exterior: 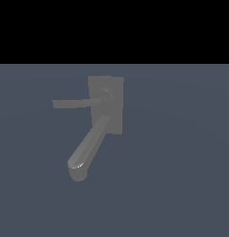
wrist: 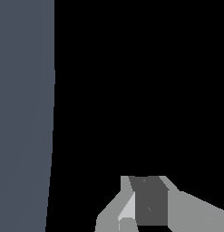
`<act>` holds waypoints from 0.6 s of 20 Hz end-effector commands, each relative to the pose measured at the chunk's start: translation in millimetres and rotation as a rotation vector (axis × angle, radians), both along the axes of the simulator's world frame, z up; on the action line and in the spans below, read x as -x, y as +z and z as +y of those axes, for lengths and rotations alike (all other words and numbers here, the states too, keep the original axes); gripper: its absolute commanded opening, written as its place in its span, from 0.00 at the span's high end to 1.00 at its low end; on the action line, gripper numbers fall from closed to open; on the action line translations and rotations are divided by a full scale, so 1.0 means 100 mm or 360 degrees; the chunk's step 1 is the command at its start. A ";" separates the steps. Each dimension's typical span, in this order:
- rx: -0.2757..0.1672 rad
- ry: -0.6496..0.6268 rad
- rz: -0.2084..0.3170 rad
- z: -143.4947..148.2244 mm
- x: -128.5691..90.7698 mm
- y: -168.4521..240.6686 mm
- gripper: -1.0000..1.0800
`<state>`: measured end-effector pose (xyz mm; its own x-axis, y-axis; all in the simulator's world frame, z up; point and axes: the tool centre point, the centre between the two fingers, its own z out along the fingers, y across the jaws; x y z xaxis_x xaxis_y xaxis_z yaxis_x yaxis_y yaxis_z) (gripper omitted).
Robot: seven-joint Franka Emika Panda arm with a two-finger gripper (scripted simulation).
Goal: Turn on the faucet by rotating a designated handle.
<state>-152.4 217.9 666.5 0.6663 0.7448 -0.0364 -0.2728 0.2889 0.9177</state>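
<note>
- Matte grey faucet (exterior: 105,121) lies on a flat slate-blue floor (exterior: 181,162), near the middle of the exterior view and a little toward its left.
- Its rectangular base plate (exterior: 113,88) carries a round hub; from there the thick tubular spout (exterior: 89,147) runs down toward the exterior view's lower left and ends in a downturned tip.
- The handle (exterior: 75,103) is the thin flat lever jutting from the hub toward the exterior view's left, roughly level, well above the spout tip and apart from it.
- No arm shows in the exterior view. The wrist view shows only the gripper (wrist: 147,204) against blackness, with a strip of floor at one edge; no faucet in that picture.
- Gripper state: pale finger (wrist: 127,204) flanks a dark block between; cannot tell whether the jaws are spread or pressed together. Nothing seen held.
- Judged step: approach, not yet near the fixture.
- To do it well, I judge: bring the camera round until the lever is in sight, then come in at the lever's outer end, far from the hub, for the most leverage.
- Push along an arc about the hub rather than straight.
- Watch-out: the spout is larger and easily mistaken for the target; keep clear of it.
</note>
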 end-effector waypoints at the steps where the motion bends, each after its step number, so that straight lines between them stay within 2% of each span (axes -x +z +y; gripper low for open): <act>1: 0.0159 0.0049 0.0000 0.28 -0.05 -0.13 1.00; 7: 0.0539 0.0139 0.0072 0.84 -0.27 -0.65 1.00; 12: 0.0848 0.0193 0.0198 1.16 -0.52 -1.30 1.00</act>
<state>-107.6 326.1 556.6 0.5604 0.6954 -0.4497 -0.2431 0.6573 0.7134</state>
